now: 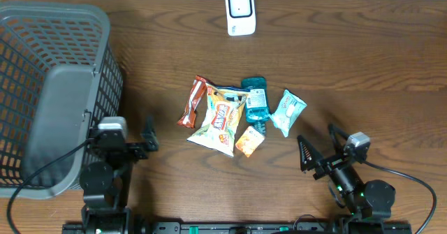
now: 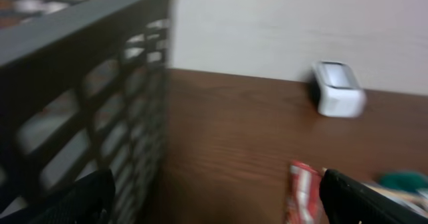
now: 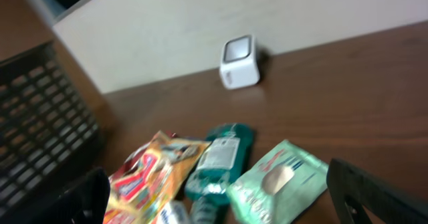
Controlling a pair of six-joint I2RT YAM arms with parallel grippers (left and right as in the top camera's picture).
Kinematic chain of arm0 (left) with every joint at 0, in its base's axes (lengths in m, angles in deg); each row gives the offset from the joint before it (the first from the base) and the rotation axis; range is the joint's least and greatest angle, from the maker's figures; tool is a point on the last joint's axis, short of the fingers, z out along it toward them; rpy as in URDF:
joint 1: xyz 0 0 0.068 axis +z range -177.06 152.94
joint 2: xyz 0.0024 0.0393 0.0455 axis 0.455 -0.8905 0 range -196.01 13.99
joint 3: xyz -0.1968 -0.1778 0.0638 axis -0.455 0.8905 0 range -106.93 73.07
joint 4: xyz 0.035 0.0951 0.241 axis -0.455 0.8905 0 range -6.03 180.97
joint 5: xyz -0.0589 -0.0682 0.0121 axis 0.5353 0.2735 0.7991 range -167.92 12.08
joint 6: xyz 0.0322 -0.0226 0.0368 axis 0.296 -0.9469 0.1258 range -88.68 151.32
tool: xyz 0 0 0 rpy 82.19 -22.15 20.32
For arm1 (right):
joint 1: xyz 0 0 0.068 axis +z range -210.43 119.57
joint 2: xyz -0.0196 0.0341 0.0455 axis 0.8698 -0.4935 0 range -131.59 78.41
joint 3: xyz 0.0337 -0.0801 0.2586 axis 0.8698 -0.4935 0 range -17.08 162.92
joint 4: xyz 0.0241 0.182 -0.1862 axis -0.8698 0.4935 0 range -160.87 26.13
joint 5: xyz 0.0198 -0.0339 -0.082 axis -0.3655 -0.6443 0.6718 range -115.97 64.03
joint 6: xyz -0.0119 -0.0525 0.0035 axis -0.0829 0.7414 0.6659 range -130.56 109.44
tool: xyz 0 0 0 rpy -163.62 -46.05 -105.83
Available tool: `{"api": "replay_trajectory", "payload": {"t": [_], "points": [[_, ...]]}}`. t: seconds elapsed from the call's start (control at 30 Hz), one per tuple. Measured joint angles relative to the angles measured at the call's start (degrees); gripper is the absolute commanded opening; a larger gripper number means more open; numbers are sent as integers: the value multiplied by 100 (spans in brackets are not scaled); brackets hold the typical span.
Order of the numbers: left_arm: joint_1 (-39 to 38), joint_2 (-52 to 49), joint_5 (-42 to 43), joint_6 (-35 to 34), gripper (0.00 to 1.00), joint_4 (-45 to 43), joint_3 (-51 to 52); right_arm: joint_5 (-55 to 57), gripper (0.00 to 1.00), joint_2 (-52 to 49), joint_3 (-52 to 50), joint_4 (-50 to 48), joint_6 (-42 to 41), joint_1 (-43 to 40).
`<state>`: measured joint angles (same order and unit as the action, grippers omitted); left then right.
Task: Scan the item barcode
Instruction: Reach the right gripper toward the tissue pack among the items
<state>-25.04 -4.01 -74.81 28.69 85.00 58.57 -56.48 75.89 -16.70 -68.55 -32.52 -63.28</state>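
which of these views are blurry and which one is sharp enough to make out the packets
overhead: sharp and evenly lit, the yellow snack packet and white scanner have crisp edges; left wrist: heavily blurred, the basket mesh is smeared and the scanner looks soft; right wrist: also soft, the print on the yellow snack packet cannot be read.

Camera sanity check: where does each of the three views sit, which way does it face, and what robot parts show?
Overhead: above the table, looking straight down on snack packets, basket, scanner; both arms, left claw and right claw open, along the bottom edge.
Left wrist: low, beside the basket, facing the far wall; own fingers in bottom corners.
Right wrist: low, facing packets and wall; own fingers in bottom corners.
Shared: all three show scanner and basket.
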Motion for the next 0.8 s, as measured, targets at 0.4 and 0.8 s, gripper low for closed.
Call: {"api": "replay_trajectory", "payload": {"t": [0.4,0.8], "points": [[-22,-26,-1073,-304,98,-415,2,-330,99,-1187,79,9,59,0],[-17,-48,885,133,98,-2100,9,-505,99,-2553,2365,1829,726,531]]}}
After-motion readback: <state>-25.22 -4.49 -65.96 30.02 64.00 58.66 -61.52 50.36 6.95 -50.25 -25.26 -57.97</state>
